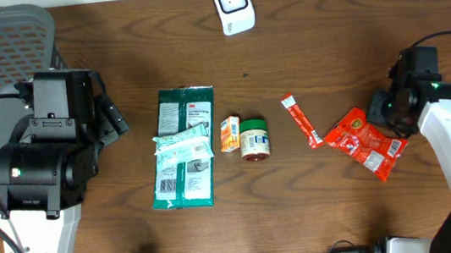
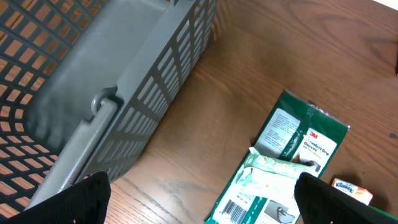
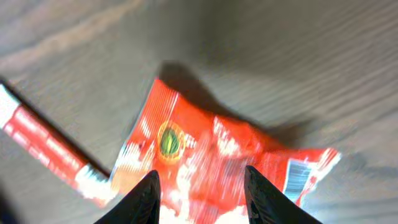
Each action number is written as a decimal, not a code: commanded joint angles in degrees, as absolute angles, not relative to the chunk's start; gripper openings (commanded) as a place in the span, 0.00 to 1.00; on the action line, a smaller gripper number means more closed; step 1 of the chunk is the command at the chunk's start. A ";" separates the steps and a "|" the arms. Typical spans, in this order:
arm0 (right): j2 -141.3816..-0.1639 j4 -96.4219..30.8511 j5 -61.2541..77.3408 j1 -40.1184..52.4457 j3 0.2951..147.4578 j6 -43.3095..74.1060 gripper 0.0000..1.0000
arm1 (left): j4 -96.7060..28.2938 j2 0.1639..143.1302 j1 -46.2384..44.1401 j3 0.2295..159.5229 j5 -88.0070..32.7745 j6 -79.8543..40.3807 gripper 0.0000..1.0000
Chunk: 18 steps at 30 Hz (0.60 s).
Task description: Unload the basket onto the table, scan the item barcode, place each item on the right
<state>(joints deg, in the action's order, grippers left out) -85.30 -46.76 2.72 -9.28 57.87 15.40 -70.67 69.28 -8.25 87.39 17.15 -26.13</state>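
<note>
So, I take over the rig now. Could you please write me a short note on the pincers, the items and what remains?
Left pincer: open, empty, over the table beside the grey basket.
Right pincer: open, above the red snack bag, which lies on the table, not held.
White scanner: at the far edge, alone.
Green pack, orange box, jar and red stick sachet: in a row mid-table.
Done: nothing shows that a barcode was scanned.
Left: pick an item and show its barcode to the scanner.
</note>
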 commanded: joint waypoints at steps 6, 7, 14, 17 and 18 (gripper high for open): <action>-87.81 -39.79 6.72 -8.67 48.29 14.48 0.36 | -70.94 69.23 -7.99 87.61 18.52 -26.24 0.95; -88.14 -37.32 7.42 -8.58 46.48 14.46 0.36 | -70.91 69.23 -7.99 87.61 18.55 -26.24 0.95; -89.03 -24.05 12.29 -8.58 38.54 11.62 0.46 | -70.91 69.23 -7.99 87.61 18.52 -26.24 0.95; -88.20 -27.22 12.34 -8.69 42.87 11.44 0.55 | -70.94 69.23 -7.99 87.61 18.55 -26.24 0.95; -87.90 -28.60 12.34 -8.69 44.27 11.40 0.56 | -70.91 69.23 -7.99 87.61 18.55 -26.24 0.95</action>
<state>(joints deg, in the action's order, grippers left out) -87.68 -25.39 10.15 -9.08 41.65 12.60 -70.67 69.28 -8.25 87.39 17.32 -26.13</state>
